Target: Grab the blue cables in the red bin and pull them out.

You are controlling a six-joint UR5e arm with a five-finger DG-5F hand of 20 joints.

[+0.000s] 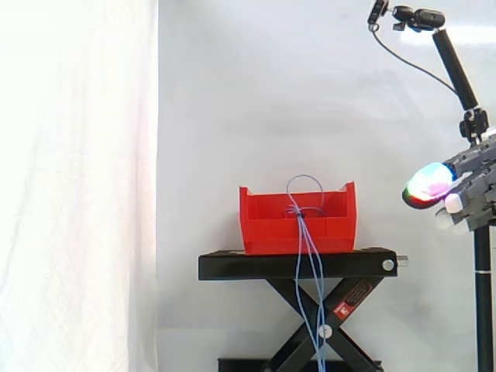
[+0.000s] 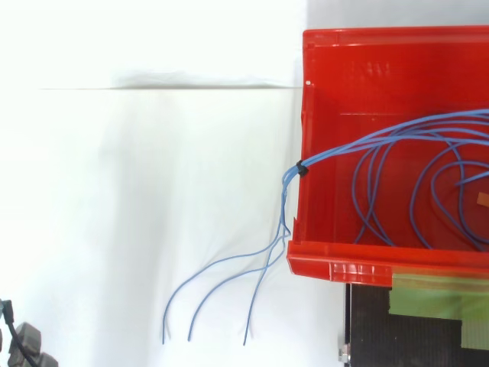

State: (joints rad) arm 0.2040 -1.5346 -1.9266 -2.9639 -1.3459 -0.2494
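A red bin (image 1: pixel 263 229) stands on a black scissor stand (image 1: pixel 232 267). A bundle of thin blue cables (image 1: pixel 312 263) loops up above the bin's rim, then drops over its front wall and down past the stand. From above, the cables (image 2: pixel 397 153) coil inside the bin (image 2: pixel 344 269), are held together by a dark tie (image 2: pixel 302 170) at the wall, and their loose ends trail outside. My hand (image 1: pixel 465 182) hangs at the right edge, level with the bin's top and well apart from it. Its glowing fingertips (image 1: pixel 428 186) point left, and the hand is open and holds nothing.
A white curtain hangs to the left of the work. A black camera pole (image 1: pixel 457 70) with a cable rises above my hand at the upper right. Green tape (image 2: pixel 435 294) lies on the stand beside the bin. Free room lies between my hand and the bin.
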